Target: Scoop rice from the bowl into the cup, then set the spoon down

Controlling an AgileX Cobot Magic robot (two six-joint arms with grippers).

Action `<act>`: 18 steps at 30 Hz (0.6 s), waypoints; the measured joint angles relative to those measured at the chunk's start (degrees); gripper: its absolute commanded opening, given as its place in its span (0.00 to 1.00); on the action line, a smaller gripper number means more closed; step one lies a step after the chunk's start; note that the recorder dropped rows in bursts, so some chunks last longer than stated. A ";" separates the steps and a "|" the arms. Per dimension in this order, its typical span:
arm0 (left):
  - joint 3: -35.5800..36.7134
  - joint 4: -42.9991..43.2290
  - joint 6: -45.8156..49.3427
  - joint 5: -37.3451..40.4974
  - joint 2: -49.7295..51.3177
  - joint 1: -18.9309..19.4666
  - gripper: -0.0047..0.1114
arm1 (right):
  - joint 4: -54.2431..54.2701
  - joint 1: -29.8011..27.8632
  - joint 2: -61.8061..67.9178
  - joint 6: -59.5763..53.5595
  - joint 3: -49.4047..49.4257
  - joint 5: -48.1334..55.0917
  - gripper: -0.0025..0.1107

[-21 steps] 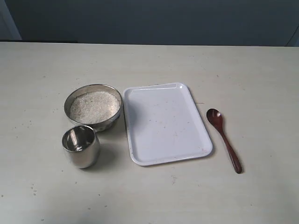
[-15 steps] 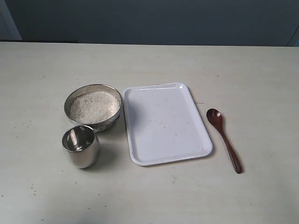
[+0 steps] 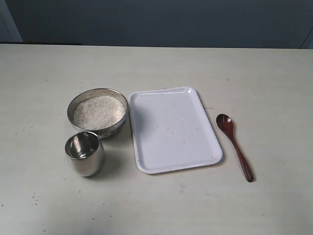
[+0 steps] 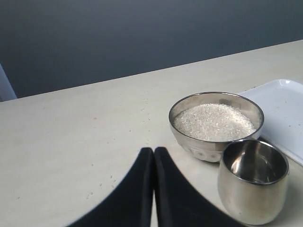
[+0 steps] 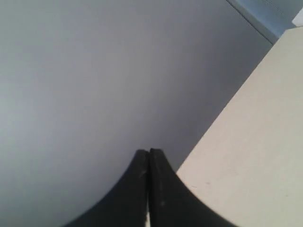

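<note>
Left claw and right claw sit pinched together, empty — the left wrist view crops the tray.

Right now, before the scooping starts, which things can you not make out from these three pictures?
Exterior view: the left gripper and right gripper are outside the frame; their place over the table is unknown.
Left wrist view: the frame edge cuts off the tray; the spoon is outside it.
Right wrist view: only wall and table show.
Depth of the bowl: hidden under the rice.
</note>
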 measured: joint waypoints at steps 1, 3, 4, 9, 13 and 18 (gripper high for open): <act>0.00 0.00 0.00 0.00 0.00 0.00 0.04 | 3.59 0.00 0.00 0.00 0.00 -0.18 0.02; 0.00 0.00 0.00 0.00 0.00 0.00 0.04 | 11.81 0.00 0.00 0.22 0.00 1.32 0.02; 0.00 0.00 0.00 0.00 0.00 0.00 0.04 | 14.64 0.00 0.00 0.22 0.00 2.66 0.02; 0.00 0.00 0.00 0.00 0.00 0.00 0.04 | 19.39 0.00 -0.11 -5.04 -4.39 10.65 0.02; 0.00 0.00 0.00 0.00 0.00 0.00 0.04 | 19.39 0.00 -0.23 -26.39 -12.47 15.57 0.02; 0.00 0.00 0.00 0.00 0.00 0.00 0.04 | 16.51 0.00 2.58 -41.33 -21.49 22.44 0.02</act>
